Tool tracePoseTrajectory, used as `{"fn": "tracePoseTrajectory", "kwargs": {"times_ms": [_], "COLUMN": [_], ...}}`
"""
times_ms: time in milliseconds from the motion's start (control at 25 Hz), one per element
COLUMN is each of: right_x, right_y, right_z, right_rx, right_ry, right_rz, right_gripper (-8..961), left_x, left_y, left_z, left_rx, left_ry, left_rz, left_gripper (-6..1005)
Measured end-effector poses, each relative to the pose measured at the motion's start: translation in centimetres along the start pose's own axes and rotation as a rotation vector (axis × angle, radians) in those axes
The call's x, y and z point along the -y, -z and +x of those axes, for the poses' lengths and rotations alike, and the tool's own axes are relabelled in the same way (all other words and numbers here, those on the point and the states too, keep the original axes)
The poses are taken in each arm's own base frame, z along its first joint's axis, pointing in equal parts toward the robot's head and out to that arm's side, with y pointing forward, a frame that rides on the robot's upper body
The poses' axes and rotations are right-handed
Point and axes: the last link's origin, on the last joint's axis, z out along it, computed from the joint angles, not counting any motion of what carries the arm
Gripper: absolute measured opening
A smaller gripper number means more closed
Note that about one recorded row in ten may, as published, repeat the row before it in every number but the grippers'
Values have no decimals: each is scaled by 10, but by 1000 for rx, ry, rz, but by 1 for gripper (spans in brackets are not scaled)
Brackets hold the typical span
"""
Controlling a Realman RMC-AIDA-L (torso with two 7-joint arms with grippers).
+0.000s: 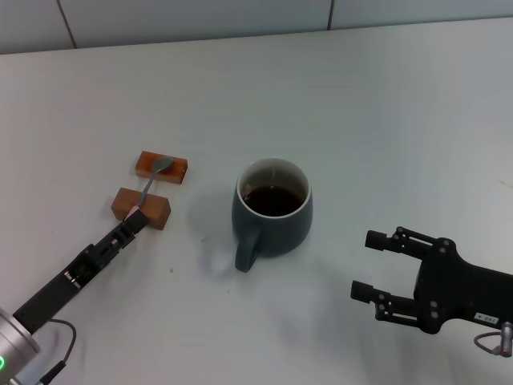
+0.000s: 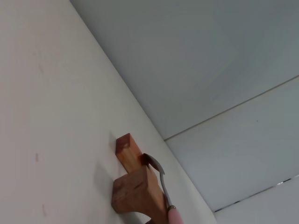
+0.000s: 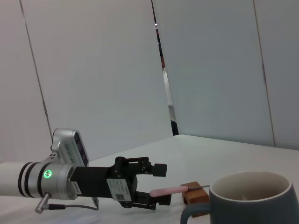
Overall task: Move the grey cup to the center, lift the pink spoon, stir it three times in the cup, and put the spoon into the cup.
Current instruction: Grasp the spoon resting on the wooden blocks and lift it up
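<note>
On my head view, the left claw (image 1: 135,221) reaches in low from the near left corner of the white worktop (image 1: 361,104), its fingers on either side of the pale handle end of the pink spoon (image 1: 152,183); from the right wrist view the claw (image 3: 161,185) looks parted around that handle, with one finger above it and one below, though I cannot tell whether the pads are pressing on it. The spoon lies bridged across two orange-brown blocks: its handle crosses the near block (image 1: 142,207) and its metal bowl rests on the far block (image 1: 163,167). To the right of the blocks, near the middle of the worktop, the grey cup (image 1: 272,216) stands upright, its dark inside showing and its loop handle turned toward me. Farther right, the right claw (image 1: 370,265) sits near the front edge, apart from the cup, released, its two fingers spread wide and pointing toward the cup.
</note>
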Motion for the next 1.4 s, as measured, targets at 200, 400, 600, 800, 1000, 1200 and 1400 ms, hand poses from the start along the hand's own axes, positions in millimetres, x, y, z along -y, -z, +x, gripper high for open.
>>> {"fn": "tracePoseTrajectory", "kwargs": {"times_ms": [200,400,600,800,1000,1200,1400], "right_x": [0,1,1,1,1,1,1], "right_y": [-1,-1,-1,-1,-1,-1,-2], "right_z": [-1,-1,-1,-1,0,0,0], "right_rx": [0,0,0,-1,-1,-2,-5], "right_ry": [-2,-1,-1,-1,-1,-1,-1], "right_rz": [-1,-2,-2,-1,0,1,4], "right_gripper": [773,773,773,773,773,773,773], "left_x": [0,1,2,2,2,4,5], "left_y": [-1,-2,-4,-3,-3,-2,-3], "left_z": [-1,-1,-1,-1,0,-2,-2], "left_rx": [5,4,6,4,0,-9,-11], "left_ry": [6,11,18,23,35,51,59], "left_rz": [4,10,14,16,21,33,42], "left_gripper": [800,788,775,689,585,561,558]}}
